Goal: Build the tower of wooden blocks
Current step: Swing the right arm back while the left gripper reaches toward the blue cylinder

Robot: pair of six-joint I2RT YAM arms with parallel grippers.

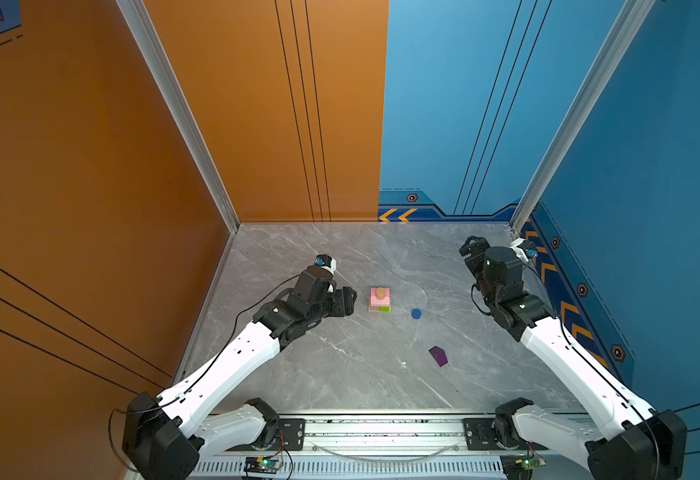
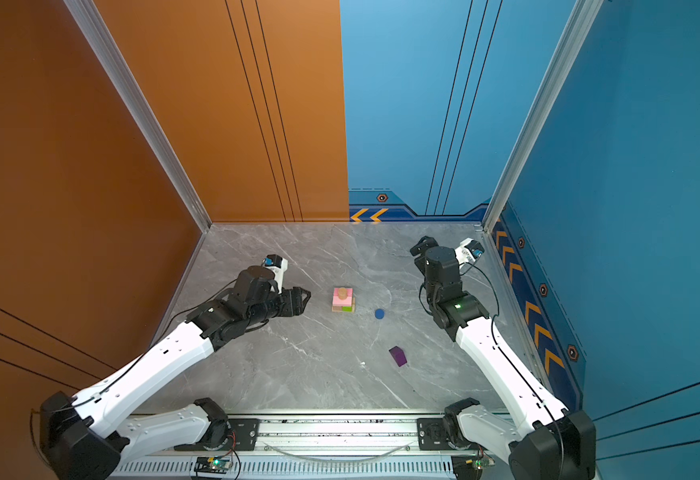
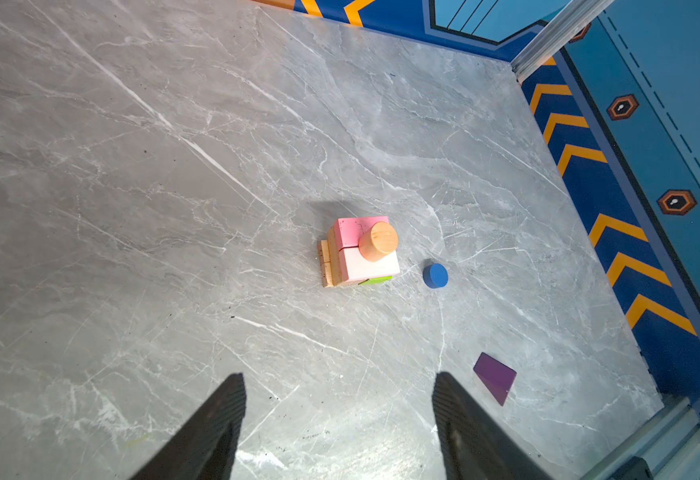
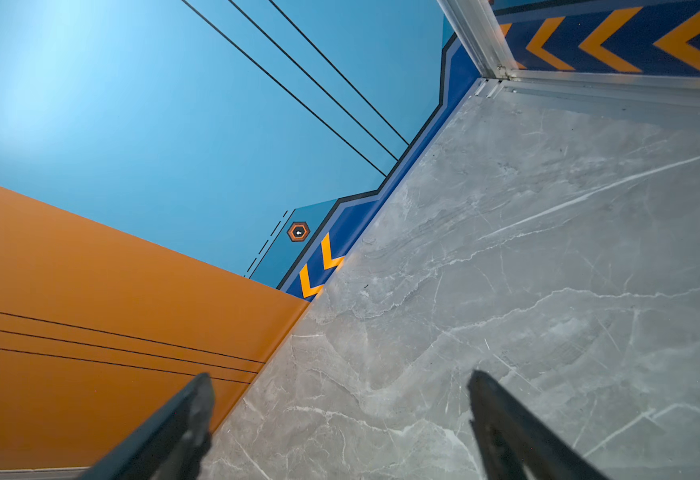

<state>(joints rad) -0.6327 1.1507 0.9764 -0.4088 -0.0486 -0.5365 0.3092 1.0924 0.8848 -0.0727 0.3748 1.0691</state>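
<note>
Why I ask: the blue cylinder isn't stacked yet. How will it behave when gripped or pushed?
The blue cylinder stands on a flat end, short and wide, so a push would probably slide it, not roll it. It looks rigid, painted; its curved side might slip when gripped.

Marble floor (image 1: 340, 374), orange wall (image 1: 257, 104), blue wall (image 1: 444, 104)

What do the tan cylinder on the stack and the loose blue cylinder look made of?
The tan cylinder looks like bare wood: grain lines show on its end face. The blue cylinder is probably wood, under opaque matte paint; no grain visible.
</note>
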